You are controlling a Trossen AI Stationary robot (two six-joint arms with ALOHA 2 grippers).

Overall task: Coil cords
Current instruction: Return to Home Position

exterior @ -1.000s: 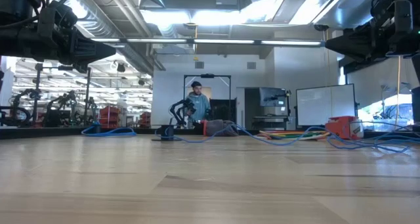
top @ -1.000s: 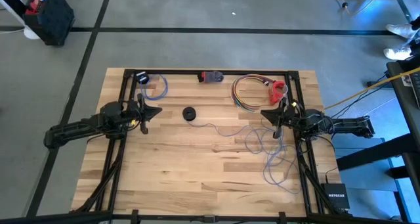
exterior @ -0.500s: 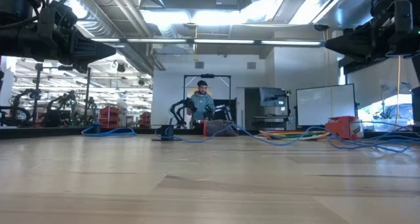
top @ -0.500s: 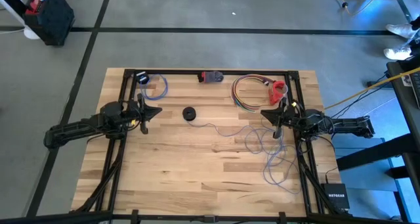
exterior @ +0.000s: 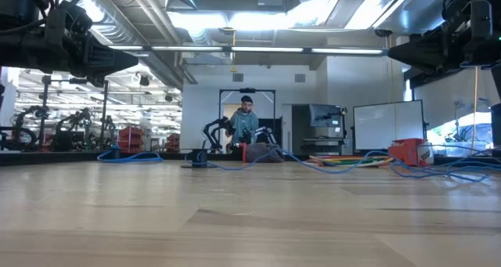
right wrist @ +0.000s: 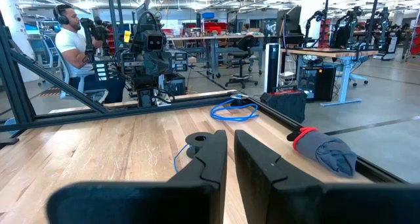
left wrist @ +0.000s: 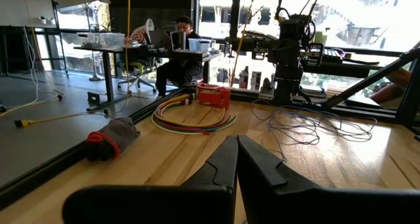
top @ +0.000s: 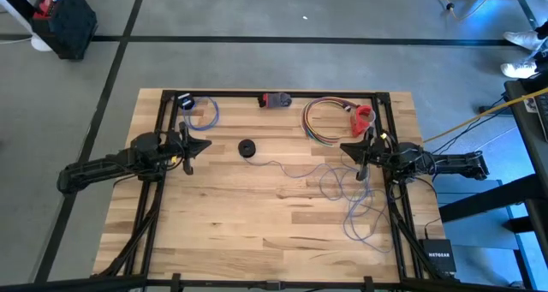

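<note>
The long thin grey-lilac cord (top: 342, 187) lies in loose squiggles on the right half of the wooden table. It runs left to a small black disc (top: 247, 148) that lies flat near the middle. In the left wrist view the cord (left wrist: 308, 125) spreads out in front of the right arm. My left gripper (top: 205, 144) hovers level at the table's left, pointing toward the disc, shut and empty. My right gripper (top: 344, 146) hovers level at the right, above the squiggles. It is shut to a narrow slit (right wrist: 230, 142) and empty.
A coiled blue cord (top: 201, 112) lies at the far left. A many-coloured coil (top: 324, 121) with a red piece (top: 364, 116) lies at the far right. A grey and red bundle (top: 276, 100) sits at the far edge. A black frame (top: 257, 93) rims the table.
Both arms and the cords have kept still. A person far behind the table has stepped a little sideways.
</note>
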